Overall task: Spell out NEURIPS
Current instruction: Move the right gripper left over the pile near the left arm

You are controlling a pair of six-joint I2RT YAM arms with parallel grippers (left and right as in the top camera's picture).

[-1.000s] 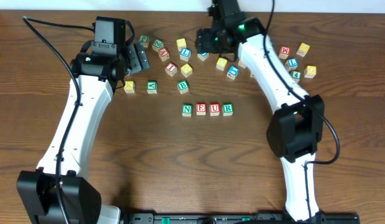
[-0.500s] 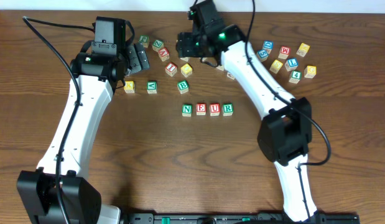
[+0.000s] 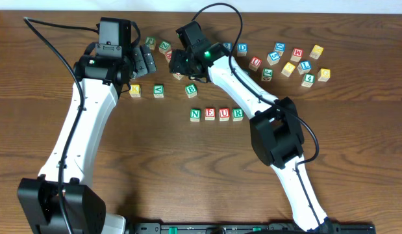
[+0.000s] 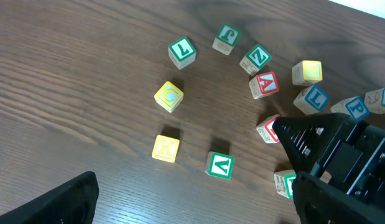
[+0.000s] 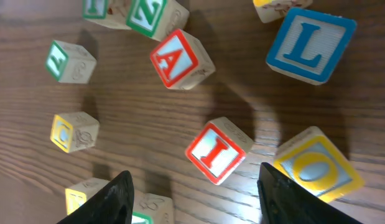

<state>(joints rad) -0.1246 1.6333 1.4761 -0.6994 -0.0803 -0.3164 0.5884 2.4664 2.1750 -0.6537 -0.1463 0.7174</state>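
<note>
Four cubes stand in a row on the table: green N [image 3: 195,114], red E [image 3: 210,114], red U [image 3: 224,114], green R [image 3: 238,114]. My right gripper [image 3: 181,65] hangs open over the back cluster. In the right wrist view its fingers [image 5: 198,202] straddle the red I cube [image 5: 217,152], which lies tilted on the wood and is not gripped. In the left wrist view the I cube [image 4: 265,129] is partly hidden by the right gripper. A blue-lettered cube that looks like P [image 4: 356,107] lies behind it. My left gripper [image 3: 145,64] is open and empty [image 4: 186,211].
Around the I cube lie a red A [image 5: 181,59], blue L [image 5: 310,45], yellow O [image 5: 316,165] and green Z [image 5: 148,14]. Yellow K [image 3: 134,90], green V [image 3: 159,90] and a green cube [image 3: 191,90] sit in front. Several more cubes lie at the back right [image 3: 296,53].
My right arm has swung left along the back of the table, from the middle cubes to above the red I cube. The left arm and the N E U R row have not moved.
</note>
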